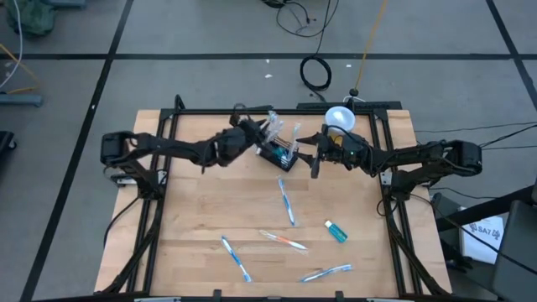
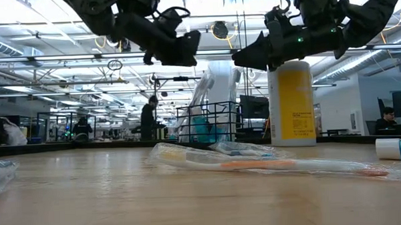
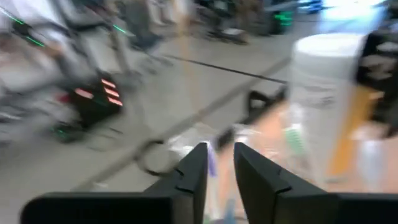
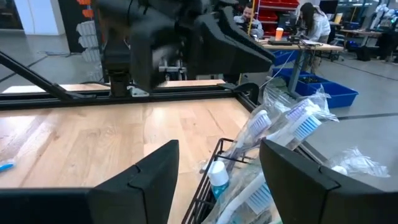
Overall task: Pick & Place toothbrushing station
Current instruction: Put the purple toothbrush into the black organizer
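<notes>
The toothbrushing station, a small black rectangular wire-mesh basket (image 1: 279, 154) with a thin metal rim, is placed on the far middle part of the light wooden table (image 1: 193, 218), between the two grippers. It is filled with clear-wrapped toothbrushes (image 4: 292, 121) whose white and blue bristle heads stick up past the rim, and a small teal bottle with a white cap (image 4: 218, 176) is seen inside it in the right wrist view. In the low view the basket (image 2: 209, 123) is shown standing upright on the table.

The left gripper (image 1: 267, 130) is held just above the basket's far-left edge, among the toothbrush tops. Its dark fingers (image 3: 189, 177) are parted by only a narrow gap; whether anything is pinched there cannot be told.

The right gripper (image 1: 309, 156) is held just beside the basket's right side, raised off the table. Its jaws are spread wide with the basket's near corner seen between them, and nothing is clamped.

A tall yellow cylindrical cup with a white lid (image 1: 340, 118) is set just behind the right gripper, near the table's far edge.

Nearer the front, four more wrapped toothbrushes (image 1: 288, 202) are scattered flat on the wood, well apart from the basket, and a small white-capped teal bottle lies to their right.
</notes>
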Controlling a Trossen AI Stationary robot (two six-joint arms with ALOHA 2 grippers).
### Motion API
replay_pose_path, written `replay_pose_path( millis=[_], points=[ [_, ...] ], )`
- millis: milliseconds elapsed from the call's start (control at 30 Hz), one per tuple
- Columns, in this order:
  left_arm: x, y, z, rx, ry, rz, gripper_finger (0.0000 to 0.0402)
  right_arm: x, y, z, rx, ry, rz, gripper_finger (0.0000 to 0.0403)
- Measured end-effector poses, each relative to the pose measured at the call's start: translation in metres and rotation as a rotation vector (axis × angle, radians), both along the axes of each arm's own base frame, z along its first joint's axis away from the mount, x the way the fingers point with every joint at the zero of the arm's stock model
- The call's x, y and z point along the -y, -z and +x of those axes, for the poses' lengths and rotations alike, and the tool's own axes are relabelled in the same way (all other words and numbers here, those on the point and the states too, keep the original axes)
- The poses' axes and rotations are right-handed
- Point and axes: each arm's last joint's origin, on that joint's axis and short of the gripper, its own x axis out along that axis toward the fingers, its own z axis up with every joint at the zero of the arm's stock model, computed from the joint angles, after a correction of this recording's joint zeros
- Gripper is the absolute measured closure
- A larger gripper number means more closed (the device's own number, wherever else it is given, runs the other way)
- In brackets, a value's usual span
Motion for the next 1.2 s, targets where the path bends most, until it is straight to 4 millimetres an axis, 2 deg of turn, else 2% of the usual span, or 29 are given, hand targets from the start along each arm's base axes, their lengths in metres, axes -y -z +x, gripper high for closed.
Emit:
replay_pose_path(
  millis=[133,200,433,667,1033,1200],
  points=[
    [-0.016,-0.013,-0.002,0.079,0.171,-0.177,0.028,0.0,-0.001,0.0,0.01,0.0,-0.021,0.0183],
    [-0.024,-0.014,-0.001,0.056,0.207,-0.237,0.0268,0.001,-0.003,0.0,0.025,0.001,-0.025,0.0183],
    [-0.048,-0.015,0.007,-0.008,0.153,-0.283,0.0267,0.001,-0.006,0.0,0.052,0.001,-0.057,0.0183],
    [-0.054,-0.014,0.003,-0.009,0.121,-0.319,0.027,0.001,-0.006,0.0,0.052,0.0,-0.07,0.0183],
    [-0.066,-0.007,0.009,0.038,0.134,-0.302,0.027,0.001,-0.006,0.0,0.048,0.0,-0.075,0.0184],
    [-0.066,-0.002,0.011,0.013,0.143,-0.295,0.027,0.001,-0.007,0.0,0.055,0.0,-0.084,0.0184]
  ],
)
